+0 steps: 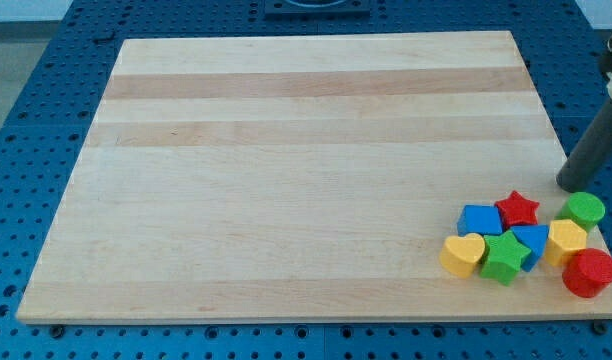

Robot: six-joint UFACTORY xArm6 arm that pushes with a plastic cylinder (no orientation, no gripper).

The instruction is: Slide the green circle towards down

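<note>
The green circle [585, 209] sits near the board's right edge, at the top right of a cluster of blocks. My tip [568, 186] rests on the board just above and slightly left of the green circle, almost touching it. The dark rod rises from it towards the view's upper right. Below the green circle lie a yellow block [566, 241] and a red block [590, 272].
The cluster in the bottom right corner also holds a red star [517, 209], a blue block [480, 220], a blue block [532, 240], a green star [505, 257] and a yellow heart [463, 254]. The wooden board [286, 170] lies on a blue perforated table.
</note>
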